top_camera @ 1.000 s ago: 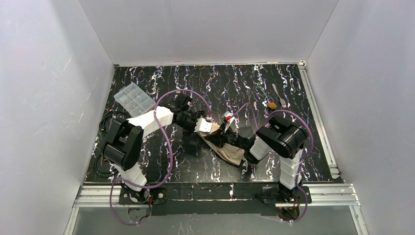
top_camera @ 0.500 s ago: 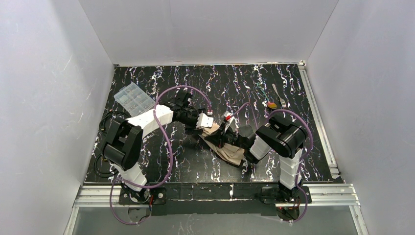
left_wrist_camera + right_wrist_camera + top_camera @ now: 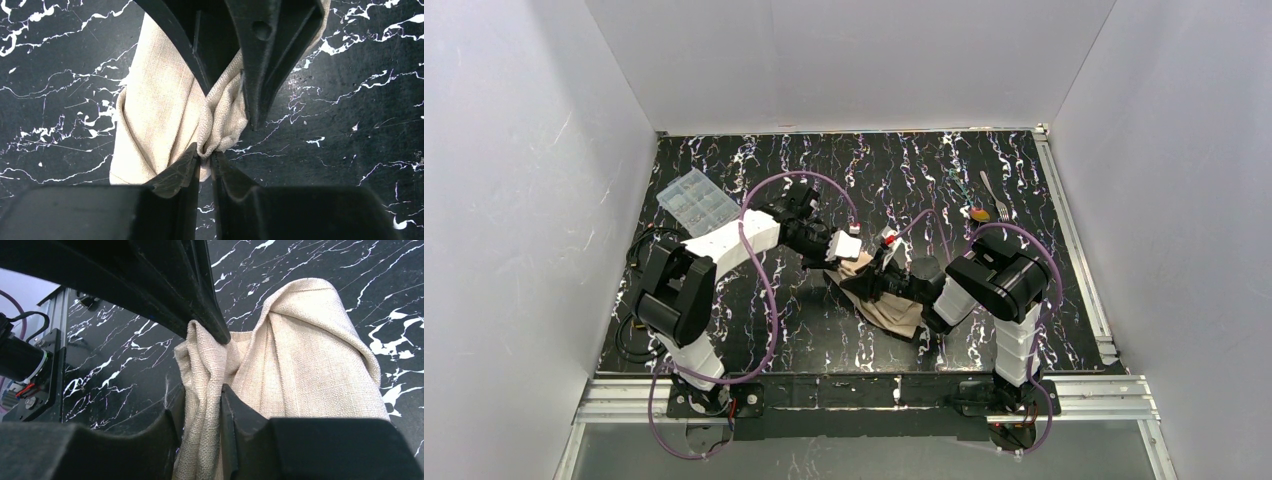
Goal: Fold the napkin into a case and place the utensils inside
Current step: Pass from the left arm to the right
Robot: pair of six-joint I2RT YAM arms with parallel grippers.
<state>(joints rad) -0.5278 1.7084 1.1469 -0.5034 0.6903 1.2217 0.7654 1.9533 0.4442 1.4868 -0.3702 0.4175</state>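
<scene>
Left fingers [image 3: 176, 175], wide open a second ago, are now closed on a fold of the napkin [image 3: 155, 100] at the middle of the desk [image 3: 904, 170], while the right fingers [image 3: 239, 412] have the same cloth between them, gripping or only touching I cannot tell. It looks like folding in progress, so the case is not yet formed. The clear box [image 3: 696, 200] at upper left has contents too small to tell; fork [image 3: 994, 190] and spoon [image 3: 977, 213] lie outside the cloth at upper right.
</scene>
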